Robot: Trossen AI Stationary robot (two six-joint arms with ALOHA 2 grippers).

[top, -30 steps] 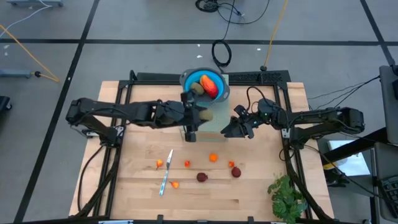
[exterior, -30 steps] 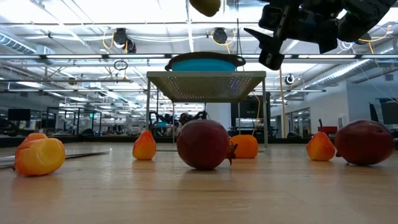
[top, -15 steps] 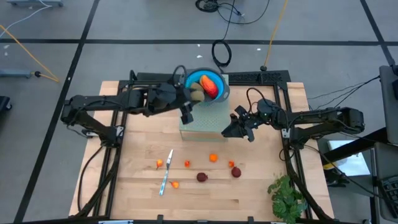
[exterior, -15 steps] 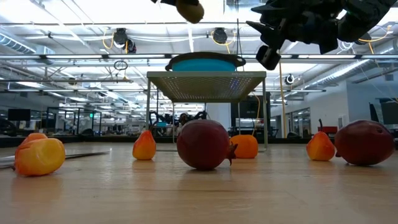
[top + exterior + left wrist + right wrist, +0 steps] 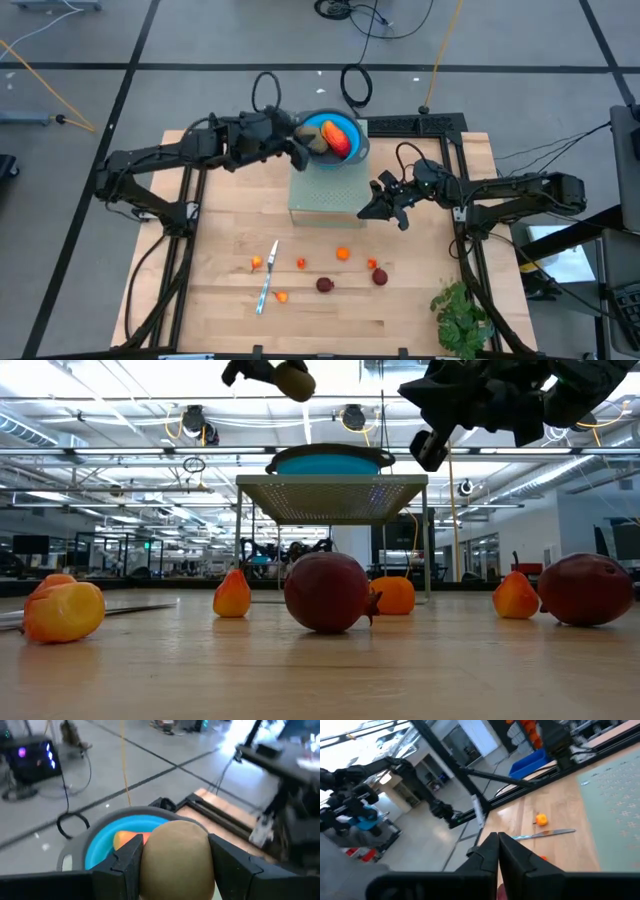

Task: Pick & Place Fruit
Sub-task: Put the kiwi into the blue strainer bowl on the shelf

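Left gripper (image 5: 175,870) is clamped across the olive-brown fruit (image 5: 175,857), probably light, hard and slippery, while the right gripper (image 5: 498,851) is pinched together empty.

Counts, high view unless noted.

- Small orange pieces: four, lower centre of frame (image 5: 257,263) (image 5: 300,263) (image 5: 343,254) (image 5: 281,296).
- Small red piece: one (image 5: 372,263), right of that group.
- Maroon balls: two, lower centre (image 5: 324,285) (image 5: 380,277).
- Red-orange-yellow oblong: one (image 5: 340,136), upper centre.
- Olive-brown oval: one sure, centre of the left wrist view (image 5: 175,855). An olive patch shows beside the oblong from above; cannot tell if it is a second.
- Knife: one (image 5: 265,284), lower left of centre.
- Leafy plant: one (image 5: 460,318), lower right.
- Blue bowl: one (image 5: 312,122).
- Mesh stand: one (image 5: 325,192).
- Arms: two (image 5: 170,160) (image 5: 510,190).
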